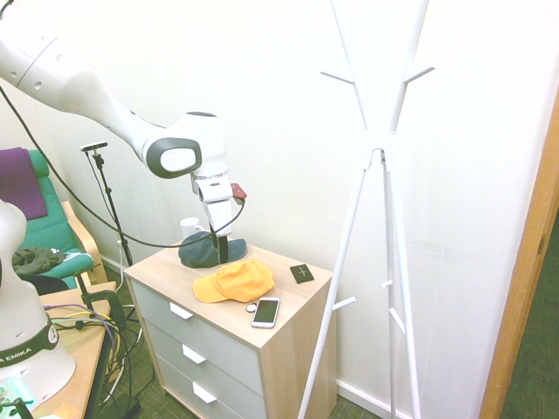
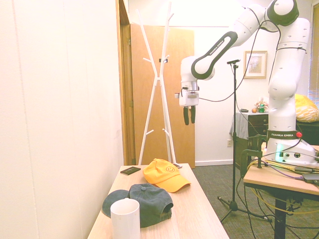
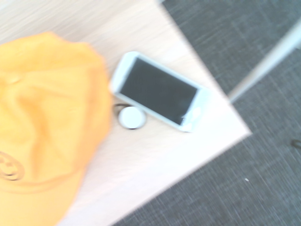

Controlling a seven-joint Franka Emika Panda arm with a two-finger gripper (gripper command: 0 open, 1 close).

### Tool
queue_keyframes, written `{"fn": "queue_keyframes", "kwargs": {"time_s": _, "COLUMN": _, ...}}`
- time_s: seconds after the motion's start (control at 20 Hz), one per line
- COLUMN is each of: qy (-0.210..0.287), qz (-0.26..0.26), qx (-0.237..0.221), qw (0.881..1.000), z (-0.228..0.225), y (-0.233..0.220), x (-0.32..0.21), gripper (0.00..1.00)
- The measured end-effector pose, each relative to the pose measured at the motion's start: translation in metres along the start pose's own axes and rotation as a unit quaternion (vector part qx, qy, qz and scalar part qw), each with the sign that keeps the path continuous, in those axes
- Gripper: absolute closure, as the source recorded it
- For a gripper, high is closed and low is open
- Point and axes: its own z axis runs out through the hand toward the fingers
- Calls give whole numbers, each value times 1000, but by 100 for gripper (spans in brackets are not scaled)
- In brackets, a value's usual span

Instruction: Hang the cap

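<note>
The yellow cap [image 1: 234, 281] lies flat on the tabletop [image 1: 284, 307] of the wooden drawer chest, with its brim pointing away from the coat rack [image 1: 377, 157]. Nothing is holding it. The gripper [image 2: 189, 115] hangs in the air above the cap, pointing straight down. Its jaws are open, with a gap between them, and they hold nothing.

So the job looks to be at its first step: getting to the cap. The pick-up has not happened yet.

Close beside the cap there is a white phone [image 1: 265, 312] and a small white round thing [image 3: 131, 117]. A dark blue cap [image 1: 203, 251] sits just behind the yellow one, with a white mug [image 1: 189, 228] past it. A little black card [image 1: 301, 273] lies beside the cap too, on the side toward the coat rack.

Next, I think the arm has to go down onto the yellow cap and pinch its soft top or the brim. It should stay off the phone and the dark cap. After that it must lift the cap and carry it over to one of the white pegs on the coat rack, which stands on the floor beside the chest.
</note>
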Motion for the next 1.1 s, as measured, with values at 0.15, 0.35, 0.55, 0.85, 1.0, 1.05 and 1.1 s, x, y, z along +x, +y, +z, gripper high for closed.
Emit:
{"fn": "queue_keyframes", "kwargs": {"time_s": 0.15, "qy": 1, "qz": -27, "qx": -1, "qw": 1000, "z": 31, "y": -32, "x": -15, "gripper": 0}}
{"fn": "queue_keyframes", "kwargs": {"time_s": 0.35, "qy": 4, "qz": -50, "qx": 6, "qw": 999, "z": 68, "y": -71, "x": -19, "gripper": 0}}
{"fn": "queue_keyframes", "kwargs": {"time_s": 0.55, "qy": 0, "qz": -58, "qx": 14, "qw": 998, "z": 95, "y": -107, "x": -23, "gripper": 0}}
{"fn": "queue_keyframes", "kwargs": {"time_s": 0.85, "qy": 8, "qz": -44, "qx": 39, "qw": 998, "z": 117, "y": -156, "x": -20, "gripper": 0}}
{"fn": "queue_keyframes", "kwargs": {"time_s": 1.0, "qy": 8, "qz": -40, "qx": 40, "qw": 998, "z": 130, "y": -175, "x": -20, "gripper": 0}}
{"fn": "queue_keyframes", "kwargs": {"time_s": 1.05, "qy": 7, "qz": -40, "qx": 39, "qw": 998, "z": 134, "y": -180, "x": -21, "gripper": 100}}
{"fn": "queue_keyframes", "kwargs": {"time_s": 1.1, "qy": 6, "qz": -41, "qx": 38, "qw": 998, "z": 140, "y": -183, "x": -23, "gripper": 100}}
